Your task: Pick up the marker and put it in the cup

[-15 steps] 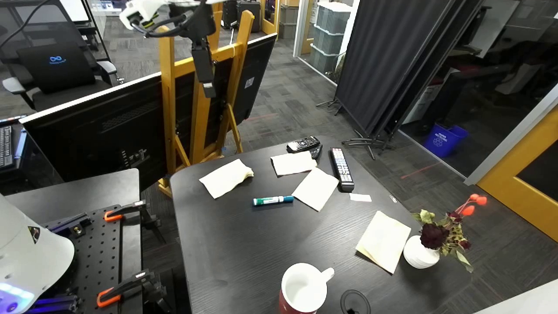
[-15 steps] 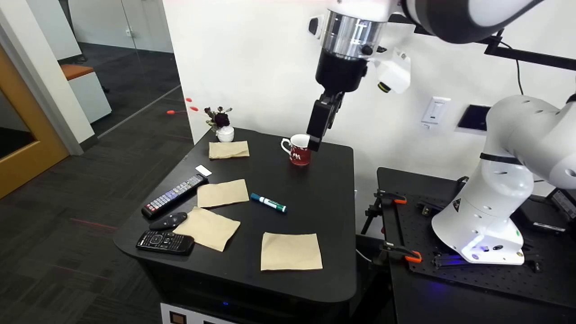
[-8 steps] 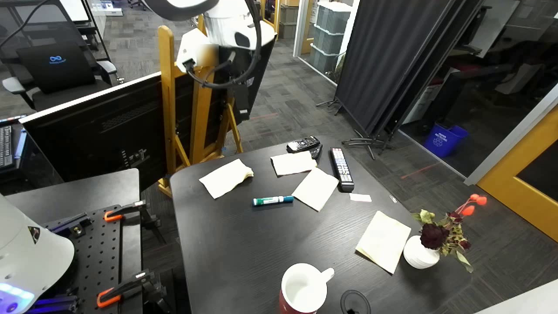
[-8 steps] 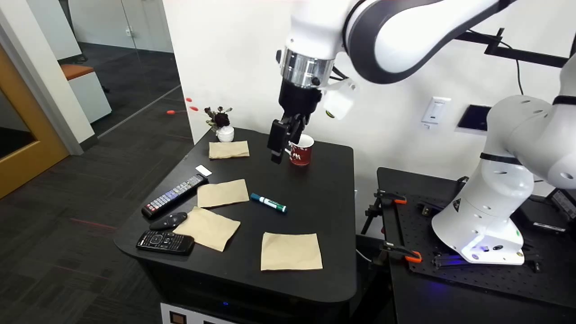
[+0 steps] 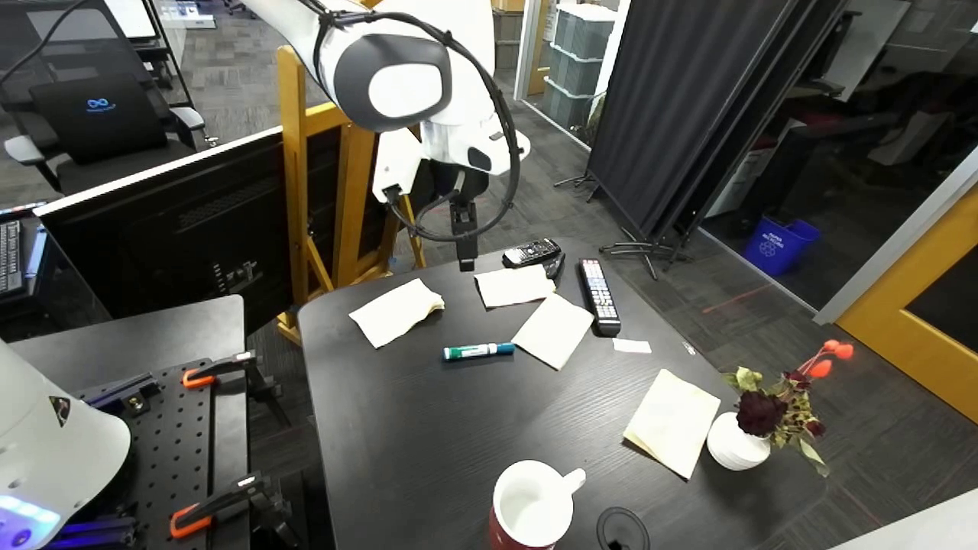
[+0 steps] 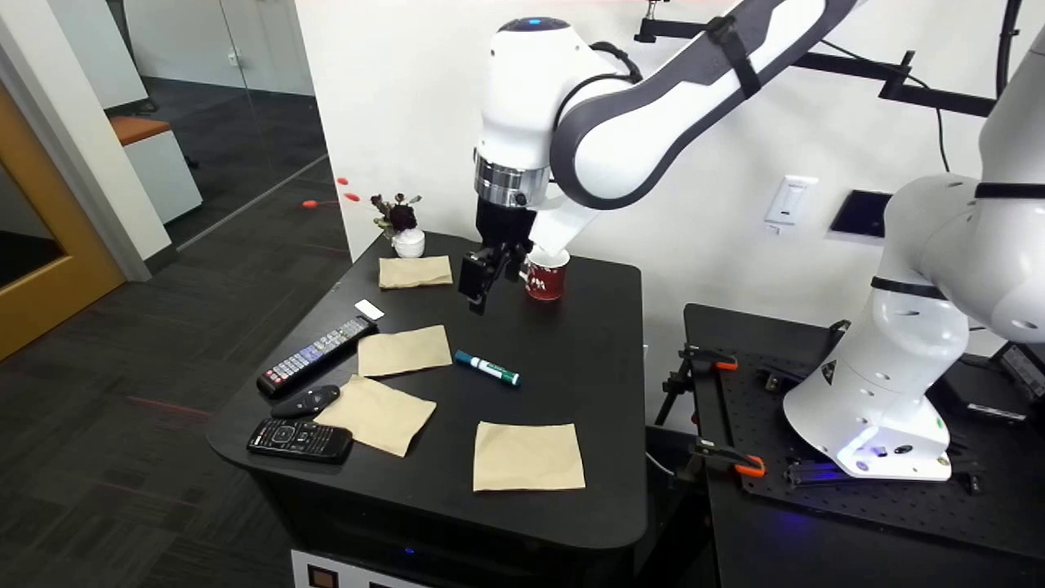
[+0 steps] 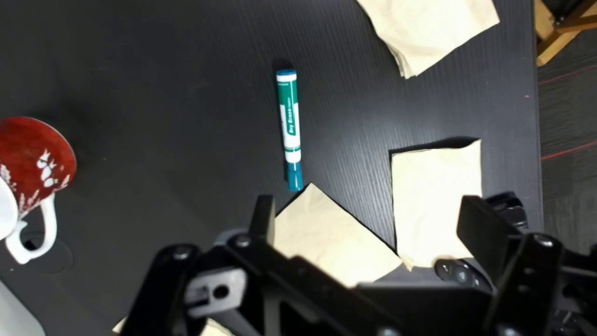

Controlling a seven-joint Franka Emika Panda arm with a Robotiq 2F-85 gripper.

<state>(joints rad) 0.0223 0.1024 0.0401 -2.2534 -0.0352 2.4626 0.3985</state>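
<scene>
The marker (image 7: 290, 126) is green and white with a teal cap and lies flat on the black table. It shows in both exterior views (image 5: 479, 351) (image 6: 487, 368). The cup (image 5: 532, 504) is a red mug with a white inside, a white handle and white decoration. It stands upright near the wall (image 6: 545, 278) and is cut off at the left of the wrist view (image 7: 35, 156). My gripper (image 7: 367, 210) is open and empty above the table, its fingers wide apart over paper pieces. The marker's cap lies just ahead of the left finger in the wrist view.
Several paper pieces (image 6: 529, 457) lie around the marker. Several black remotes (image 5: 600, 296) lie near the table's edge, with a small white card (image 5: 632, 346). A white vase with flowers (image 5: 737, 443) stands beyond the cup. A wooden easel (image 5: 294, 191) stands behind the table.
My arm and gripper have moved down and out over the table, leftward in an exterior view and across in front of the cup. The marker and cup have not moved.
</scene>
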